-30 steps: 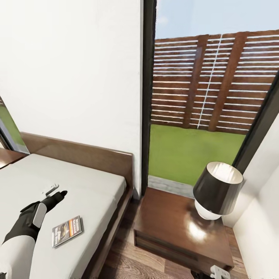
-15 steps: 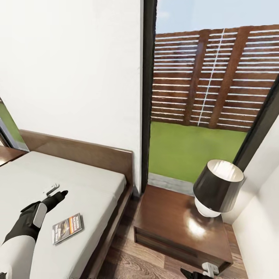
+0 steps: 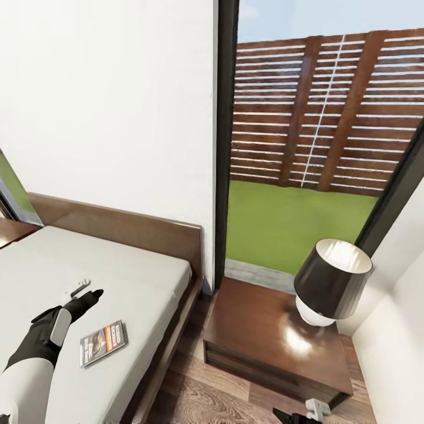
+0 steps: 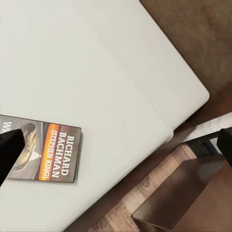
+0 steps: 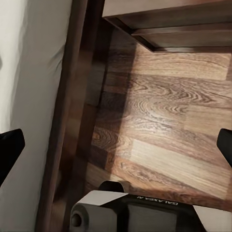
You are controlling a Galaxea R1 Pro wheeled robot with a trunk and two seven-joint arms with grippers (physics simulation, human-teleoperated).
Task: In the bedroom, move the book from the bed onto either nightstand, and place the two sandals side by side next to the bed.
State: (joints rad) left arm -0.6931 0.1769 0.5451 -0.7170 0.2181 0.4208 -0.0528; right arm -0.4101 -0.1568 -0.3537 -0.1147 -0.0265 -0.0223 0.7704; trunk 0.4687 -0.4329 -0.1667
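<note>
White walls (image 3: 106,106) and a tall black-framed window (image 3: 225,141) close off the bedroom corner ahead of you; a slatted fence (image 3: 324,112) and grass (image 3: 288,229) show through the glass. Your left gripper (image 3: 84,292) hangs over the off-white mattress of the bed (image 3: 135,277), jaws spread wide in the left wrist view and holding nothing. The book (image 3: 103,343) lies flat on the mattress, just beside that gripper and near the mattress edge that faces the nightstand; its "RICHARD BACHMAN" lettering reads clearly in the left wrist view (image 4: 46,154). The dark wooden bed frame (image 3: 176,330) and a strip of wood-plank floor (image 3: 194,394) separate the bed from the nightstand (image 3: 259,330). A lamp (image 3: 330,282) with a dark shade and white base stands on the far right part of the nightstand top. Your right gripper (image 3: 300,414) sits low at the nightstand's near front, over the floor; in the right wrist view its fingertips stand wide apart, empty.
</note>
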